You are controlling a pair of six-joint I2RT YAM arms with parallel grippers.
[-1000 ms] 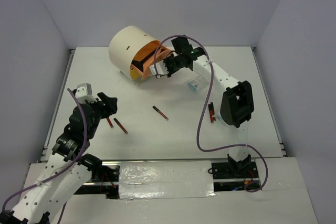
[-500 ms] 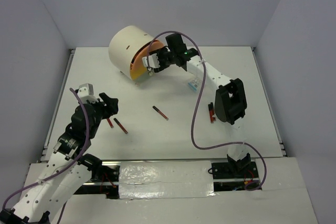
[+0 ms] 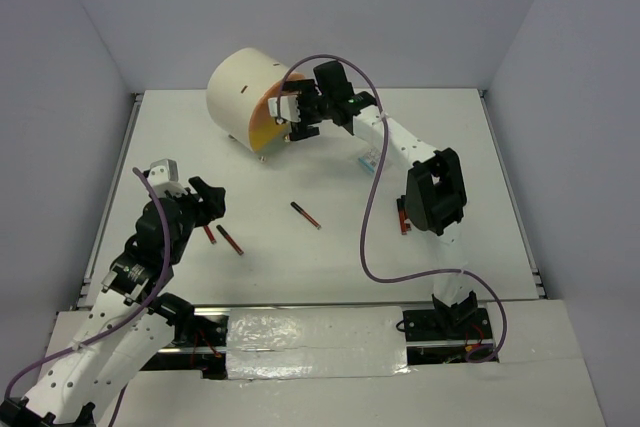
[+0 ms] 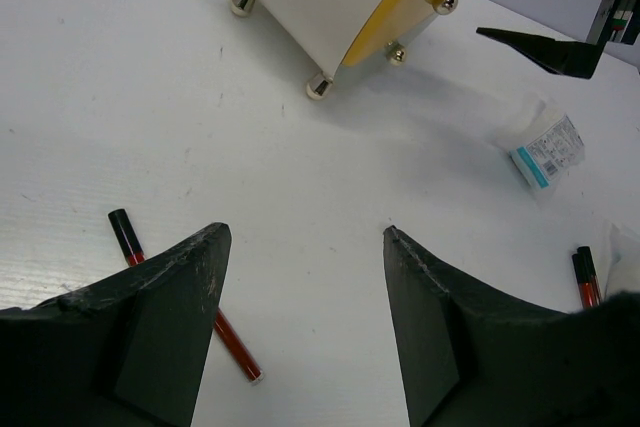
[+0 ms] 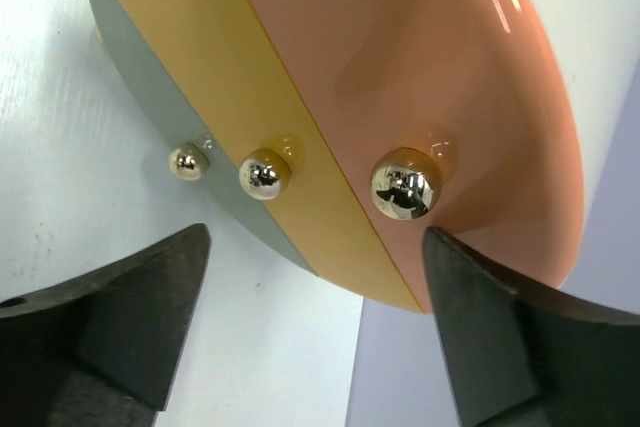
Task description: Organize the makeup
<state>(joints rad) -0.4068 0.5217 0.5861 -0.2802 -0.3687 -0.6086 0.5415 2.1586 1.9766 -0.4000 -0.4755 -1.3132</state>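
The makeup lies scattered on the white table. One black-and-red pencil [image 3: 306, 214] is in the middle. Two more pencils [image 3: 231, 240] lie beside my left gripper [image 3: 210, 202]; one of them [image 4: 130, 239] shows by its left finger. That gripper [image 4: 303, 237] hovers open and empty. A further pair of pencils [image 3: 403, 215] and a clear packet [image 3: 372, 159] with white-blue contents lie on the right. My right gripper [image 3: 300, 115] is open at the front of the cream chest [image 3: 245, 92]. In the right wrist view, the gripper [image 5: 316, 242] sits just below the salmon drawer's knob [image 5: 405, 184], holding nothing.
The chest's three drawer fronts are flush: salmon [image 5: 430, 67], yellow [image 5: 230, 57] and grey-green [image 5: 130, 87], each with a gold knob. The chest stands on small gold feet [image 4: 318, 87]. A raised rail [image 3: 118, 177] borders the table's left side.
The orange drawer, pulled out a second ago, is now pushed in flush. My right gripper went from shut at the drawer front to wide open. The left arm barely moved.
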